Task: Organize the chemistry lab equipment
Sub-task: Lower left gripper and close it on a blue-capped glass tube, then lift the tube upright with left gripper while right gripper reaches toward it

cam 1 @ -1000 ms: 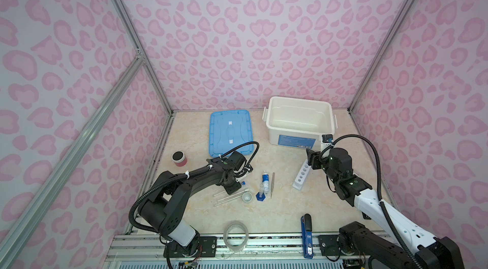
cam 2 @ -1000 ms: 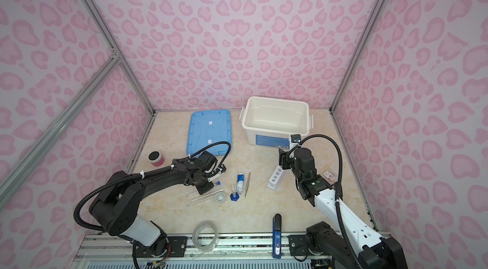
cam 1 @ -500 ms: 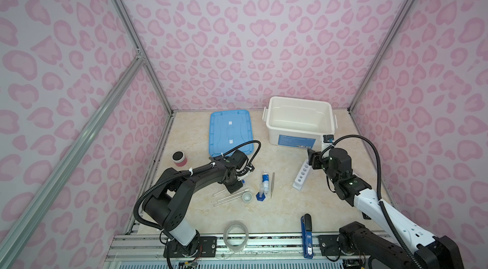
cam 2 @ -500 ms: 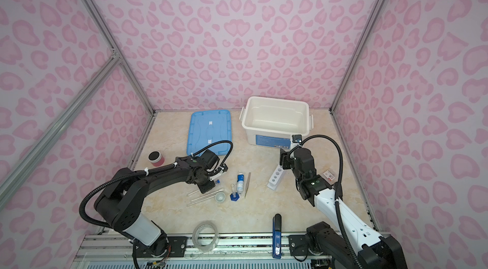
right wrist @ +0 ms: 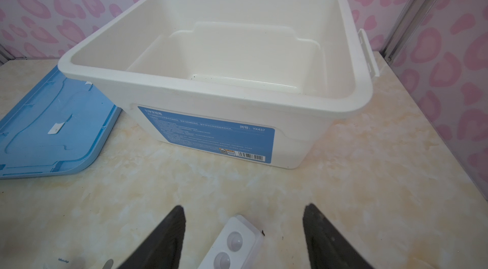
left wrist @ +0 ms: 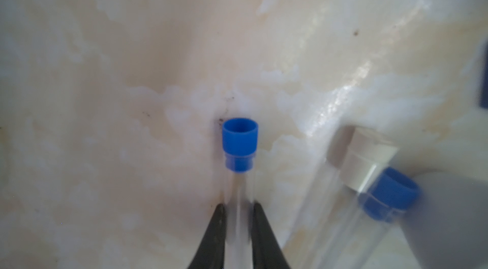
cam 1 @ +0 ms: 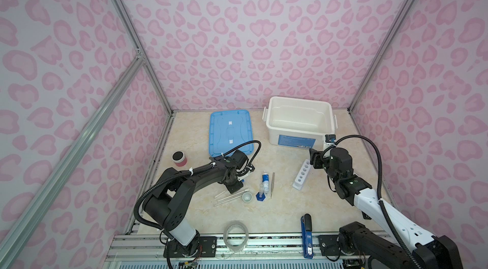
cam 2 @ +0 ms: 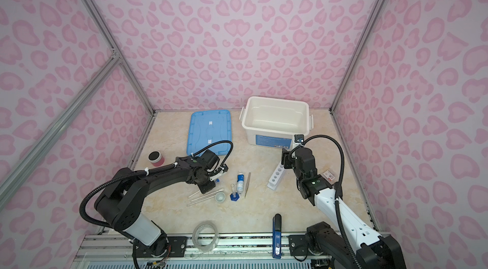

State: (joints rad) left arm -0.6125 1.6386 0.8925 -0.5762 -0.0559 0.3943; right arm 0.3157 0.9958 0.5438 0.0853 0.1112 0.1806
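- The left gripper (left wrist: 239,214), low over the marble-pattern table (cam 1: 277,217) left of centre, has its two dark fingers pressed against either side of a blue-capped test tube (left wrist: 239,143). The tube lies flat on the surface.
- The other test tubes (cam 1: 229,197) lie slanting on the table just nearer than that gripper. The left wrist view shows one white cap and one blue cap among them.
- A small white dish (cam 1: 247,197) sits at the right end of those tubes. The blue-based clear cylinder (cam 1: 261,196) is just to its right.
- The blue-labelled white bottle (cam 1: 265,180) and the metal tweezers (cam 1: 272,184) rest side by side just beyond the cylinder, in the middle of the table.
- The right gripper (right wrist: 244,209) is open over the far end of the white six-hole rack (cam 1: 302,175). Its fingers stand wide on either side and clear of the rack.
- An open white bin (cam 1: 274,133) stands at the far side, with its blue lid (cam 1: 229,133) flat on the table to the left.
- A clear tape roll (cam 1: 236,225) and a dark blue stapler (cam 1: 306,236) lie at the near edge. A red jar (cam 1: 179,160) stands far left.
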